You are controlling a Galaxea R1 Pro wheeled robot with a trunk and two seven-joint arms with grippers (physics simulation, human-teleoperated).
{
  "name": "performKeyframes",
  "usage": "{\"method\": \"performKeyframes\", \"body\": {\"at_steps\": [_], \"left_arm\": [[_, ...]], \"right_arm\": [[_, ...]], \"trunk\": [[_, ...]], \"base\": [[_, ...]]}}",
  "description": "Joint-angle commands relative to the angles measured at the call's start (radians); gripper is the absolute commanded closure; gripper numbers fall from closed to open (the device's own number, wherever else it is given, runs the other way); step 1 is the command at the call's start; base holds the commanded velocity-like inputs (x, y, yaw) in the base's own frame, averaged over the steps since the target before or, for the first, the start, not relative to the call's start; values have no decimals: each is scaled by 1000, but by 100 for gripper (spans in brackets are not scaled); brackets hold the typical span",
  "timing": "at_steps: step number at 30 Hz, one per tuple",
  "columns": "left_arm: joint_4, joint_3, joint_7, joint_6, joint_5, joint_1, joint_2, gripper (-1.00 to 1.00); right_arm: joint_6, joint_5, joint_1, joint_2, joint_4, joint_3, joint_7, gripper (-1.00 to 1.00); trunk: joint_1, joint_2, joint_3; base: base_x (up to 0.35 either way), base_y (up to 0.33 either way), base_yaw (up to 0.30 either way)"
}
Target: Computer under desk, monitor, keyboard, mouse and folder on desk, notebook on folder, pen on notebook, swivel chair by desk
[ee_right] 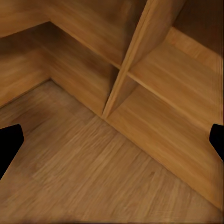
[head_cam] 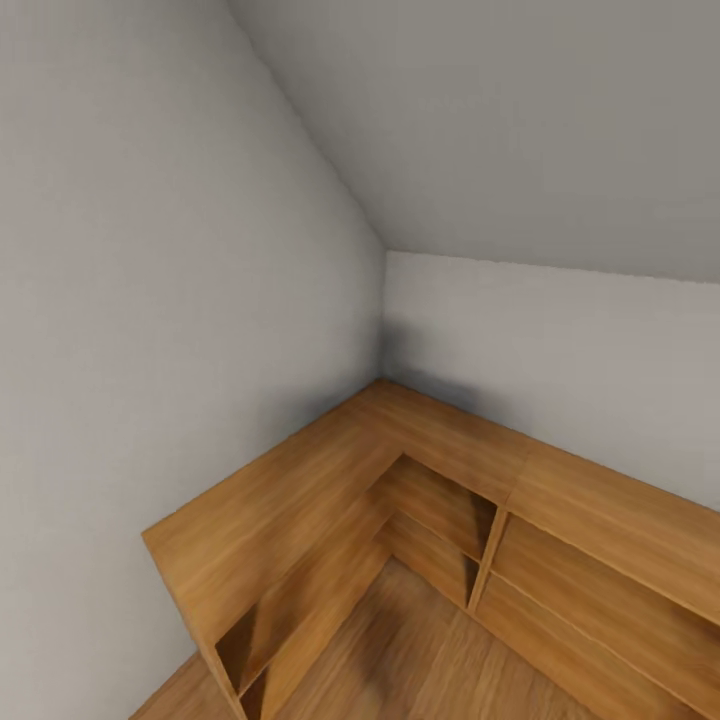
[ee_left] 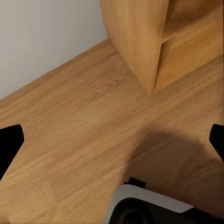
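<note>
I'm facing a corner of the bedroom under the sloped ceiling, where a low L-shaped wooden shelf unit hugs both walls. Both wrist cameras look down at the wood floor beside it; left hand and right hand are spread wide, holding nothing.

honey-brown wood-grain shelving, pale grey walls

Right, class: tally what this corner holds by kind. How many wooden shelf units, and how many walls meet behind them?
Wooden shelf units: 2, left unit and right unit
Walls: 2, left wall and back wall
Total: 4
</note>
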Motion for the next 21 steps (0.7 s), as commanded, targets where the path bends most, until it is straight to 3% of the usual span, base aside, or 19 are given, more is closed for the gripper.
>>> {"method": "performKeyframes", "body": {"at_steps": [1, 21], "left_arm": [[-2, -9, 8, -2, 5, 0, 1, -100], [-2, -10, 9, -12, 5, 1, 1, -100]], "right_arm": [[-4, -9, -1, 0, 1, 9, -2, -100], [-3, -9, -1, 0, 1, 9, -2, -100]], "trunk": [[1, -2, -1], [1, -2, 5]], "base": [[3, 0, -295], [0, 0, -296]]}}
